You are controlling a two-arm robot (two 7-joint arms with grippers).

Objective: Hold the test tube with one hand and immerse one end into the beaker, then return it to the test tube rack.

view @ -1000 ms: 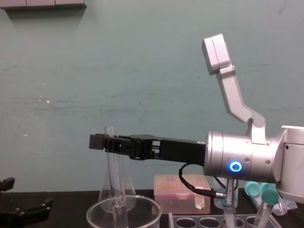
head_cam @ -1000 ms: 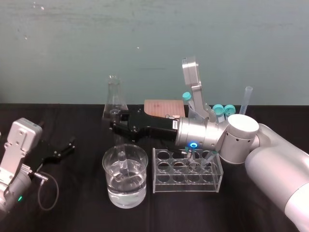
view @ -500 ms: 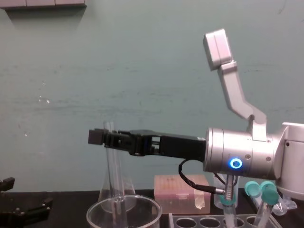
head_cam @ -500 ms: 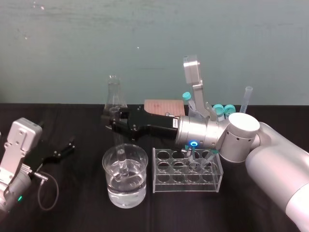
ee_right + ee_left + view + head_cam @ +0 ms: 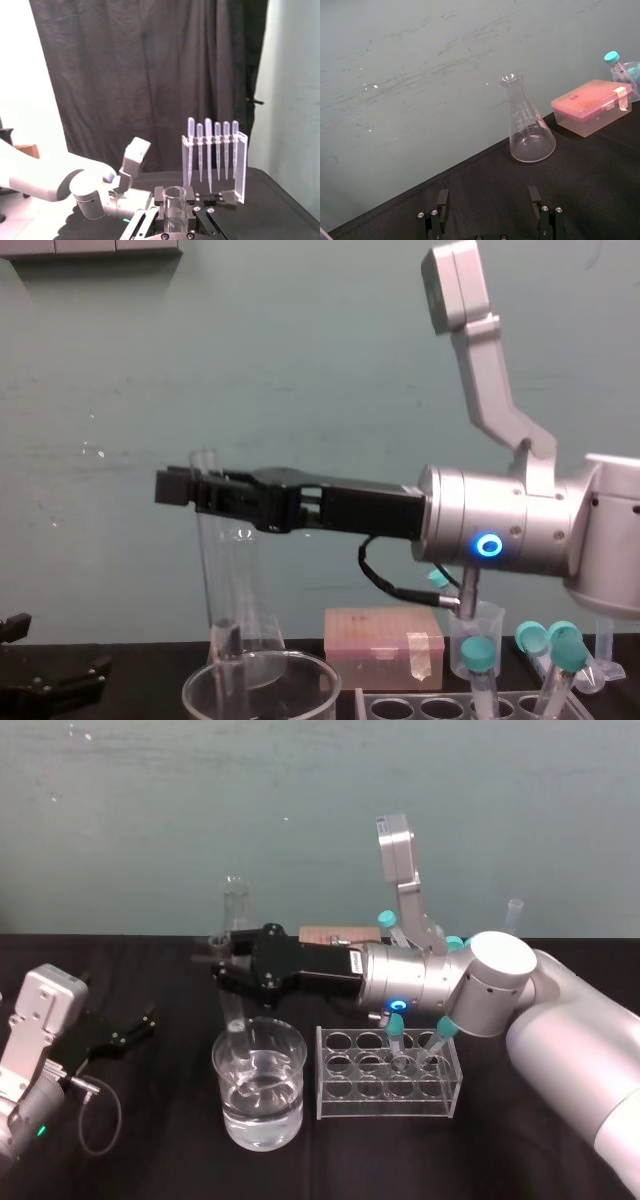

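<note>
1. Head view:
   - The right hand (image 5: 222, 963) is clamped on the tube (image 5: 232, 1010) near its top, with the arm reaching in from the right above the rack (image 5: 385, 1098).
   - The tube is upright at the left side of the beaker (image 5: 292, 1105). Its lower end is still inside the beaker, down near the water, but the dip looks done.
   - The high grip keeps the hand clear of glass and water.
   - The rack is just beside the beaker on the right. Capped tubes (image 5: 395, 1030) stand in it, and other holes look free.
   - The left hand (image 5: 125, 1030) is parked well apart on the surface (image 5: 160, 1160).
2. Left wrist view:
   - The left hand (image 5: 488, 197) has its fingers wide apart and holds nothing.
   - It faces the flask (image 5: 530, 132) and a pink box (image 5: 592, 105) and is idle.
3. Right wrist view:
   - The tube's open mouth (image 5: 174, 202) sits between the right hand's fingers (image 5: 150, 220), pinched from both sides.
   - The lip pokes past the fingers, so the grip is below the rim, which is probably safer for glass.
4. Chest view:
   - The tube (image 5: 222, 570) hangs vertical from the right hand (image 5: 195, 488) in front of the flask.
   - Its bottom is well below the beaker rim (image 5: 200, 685), so it is not yet clear.
   - Being vertical suits dropping it into a rack hole.
   - The likely next move is to carry it right to a free hole, with a risk that the tip clips the rim or the rack.
</note>
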